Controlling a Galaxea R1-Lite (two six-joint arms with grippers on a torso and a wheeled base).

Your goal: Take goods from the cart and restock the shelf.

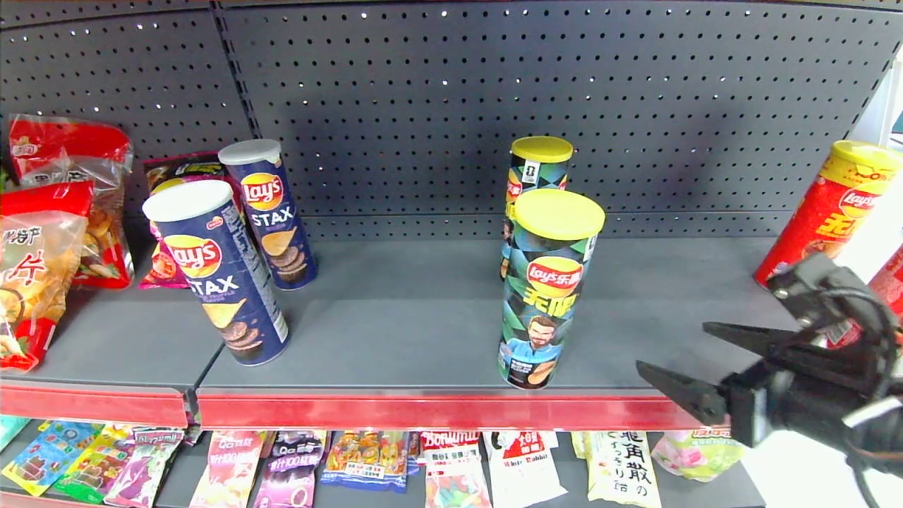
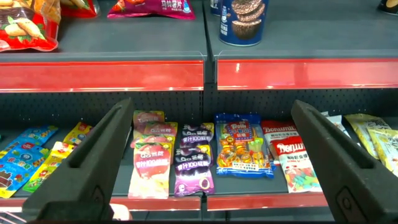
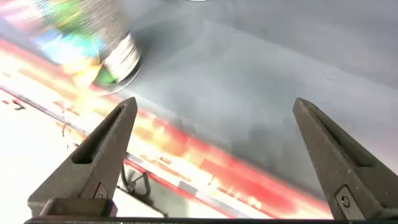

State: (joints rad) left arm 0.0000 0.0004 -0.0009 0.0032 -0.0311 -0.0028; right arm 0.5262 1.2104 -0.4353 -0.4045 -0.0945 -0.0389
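Grey sheet-metal shelf [image 1: 423, 317] carries a red front strip [image 1: 423, 411] and backs onto a grey pegboard panel [image 1: 494, 85].

Containers on the shelf:
- Two blue cans, each closed with a white lid. The front blue can [image 1: 219, 275] stands near the front strip, left of centre. The rear blue can [image 1: 271, 212] stands behind it, near the panel.
- Two green cans, each closed with a yellow lid. The front green can [image 1: 550, 289] stands just behind the front strip, right of centre. The rear green can [image 1: 537, 166] stands directly behind it.
- Two red cans, the rear one with a yellow lid, stand at the far right of the shelf.

All lids are seated, so the contents are hidden.

Clear-fronted snack bags [image 1: 49, 240] lean at the left end; pale snack pieces show through the film.

The lower shelf [image 2: 74, 98] holds rows of flat candy packets [image 2: 199, 162] laid side by side.

Right gripper [image 1: 671, 346] hovers at the front edge of the shelf, to the right of the front green can and apart from it. Its jaws are spread wide, with bare shelf surface between them.

Left gripper [image 2: 211, 104] sits below the shelf's level, facing the lower shelf. Its jaws are also spread wide, framing the candy packets at a distance.
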